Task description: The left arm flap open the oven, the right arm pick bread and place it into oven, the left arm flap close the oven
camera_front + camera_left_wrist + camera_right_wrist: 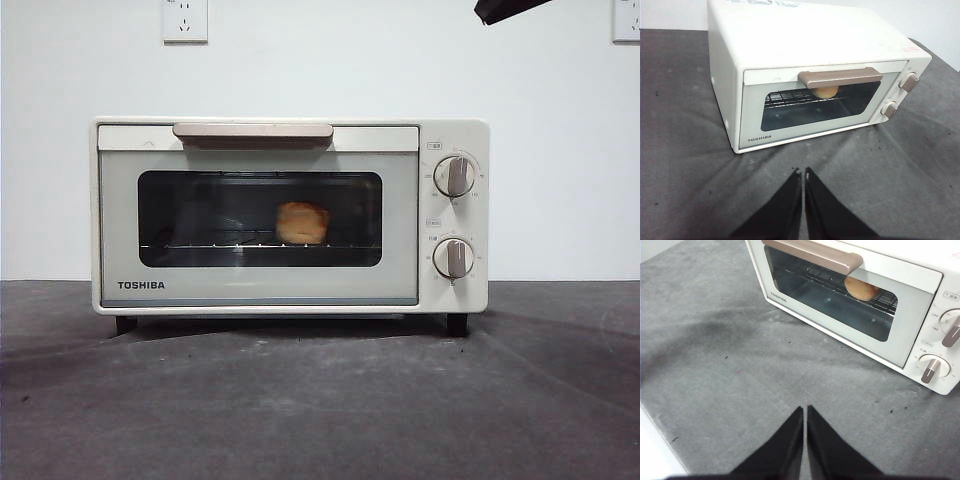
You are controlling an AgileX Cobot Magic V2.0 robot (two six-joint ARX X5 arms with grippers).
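Oven (290,215): door closed, on grey surface (320,400). Bread (302,222): inside on rack. Left gripper (803,172), right gripper (805,409): jaws clenched, empty, well clear. Risk: door possibly not fully latched; stray arm contact could nudge it.

The oven (805,80) sits on the dark grey cloth (685,150) with its door closed, the beige bar handle (840,78) running along the top of the door above the dark glass window (815,107). Through that glass the bread (825,91) shows on the wire rack (790,99), partly hidden behind the handle, and two knobs (900,95) sit one above the other at the oven's right end. The left gripper (803,174) hangs over the cloth near the front of the oven, apart from it, its two black jaws pressed together with only a thin slit between them.
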